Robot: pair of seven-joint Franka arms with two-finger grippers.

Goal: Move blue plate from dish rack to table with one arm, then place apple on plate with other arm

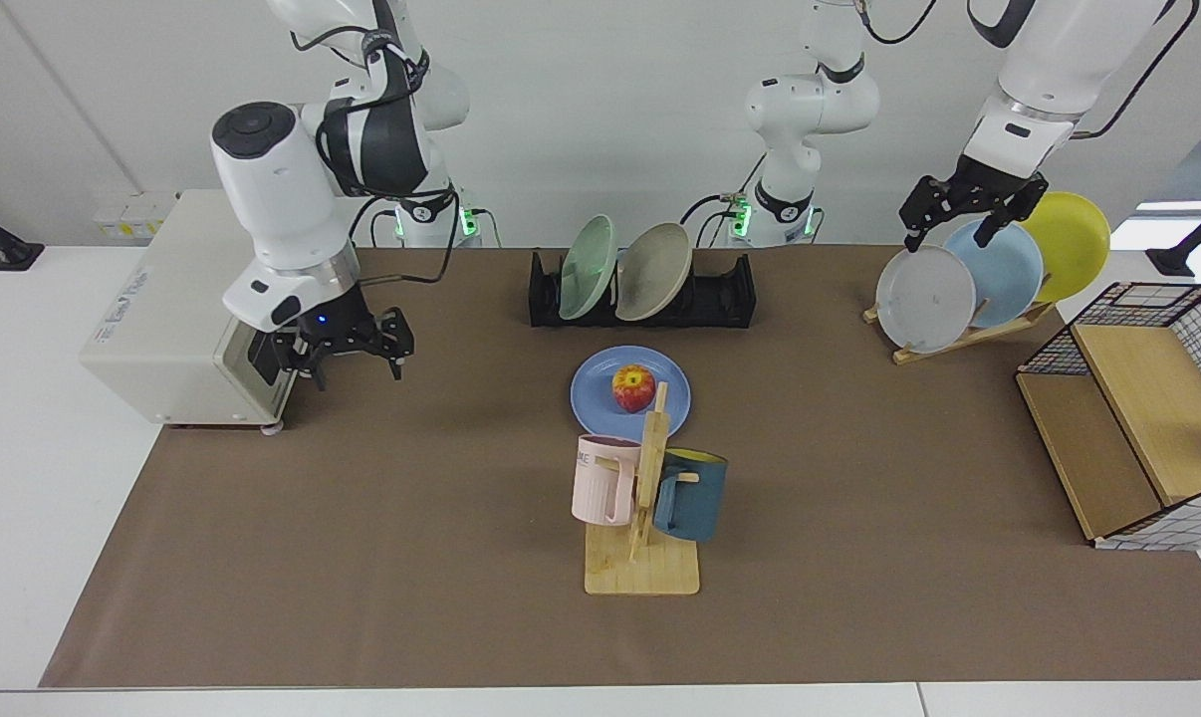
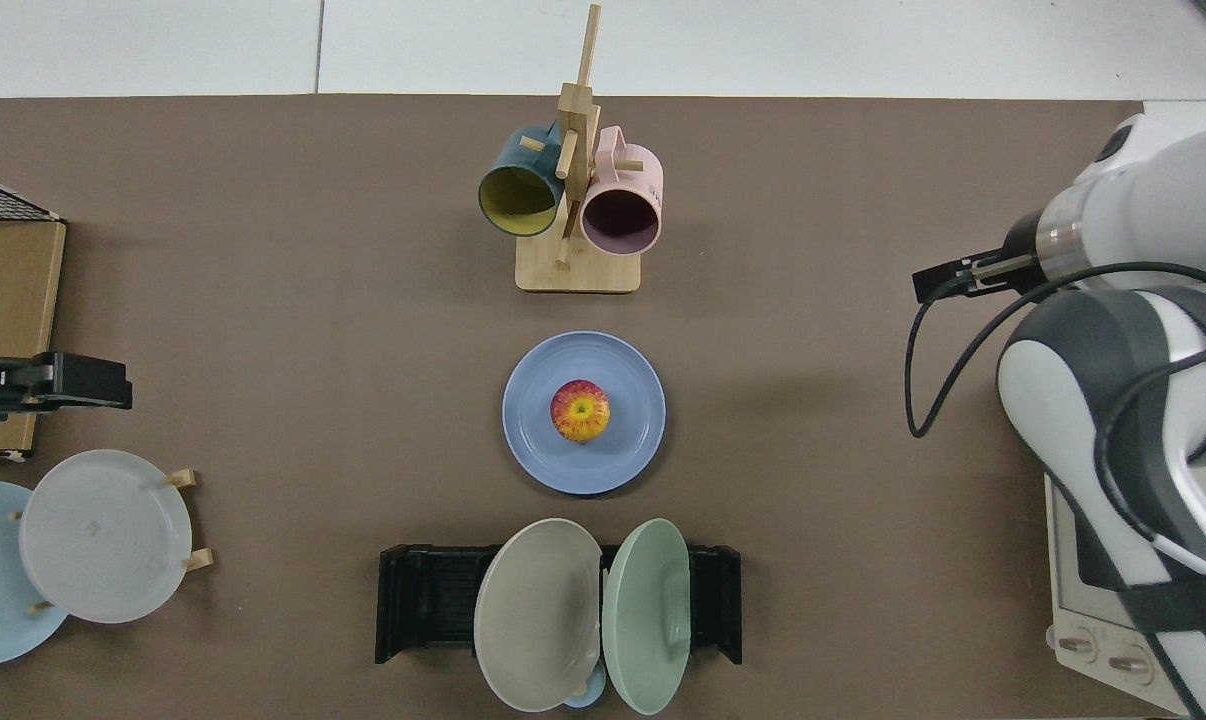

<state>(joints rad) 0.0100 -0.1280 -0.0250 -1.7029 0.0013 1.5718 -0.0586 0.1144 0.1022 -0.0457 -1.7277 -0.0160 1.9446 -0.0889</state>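
Note:
The blue plate (image 1: 591,398) (image 2: 533,420) lies flat on the brown mat of the table (image 1: 361,558), just in front of the dish rack (image 1: 725,299) (image 2: 428,600). The apple (image 1: 633,387) (image 2: 580,410) rests at the plate's middle with nothing touching it. My right gripper (image 1: 357,368) hangs open and empty in front of the toaster oven, far from the plate. My left gripper (image 1: 947,239) waits open and empty above the wooden plate stand. The rack holds a green plate (image 1: 586,269) and a beige plate (image 1: 652,272).
A toaster oven (image 1: 182,299) stands at the facing view's left. A wooden mug tree (image 1: 645,498) with a pink and a dark blue mug stands just in front of the blue plate. The wooden stand (image 1: 969,334) carries grey, pale blue and yellow plates. A wire-sided shelf (image 1: 1128,428) sits at that view's right.

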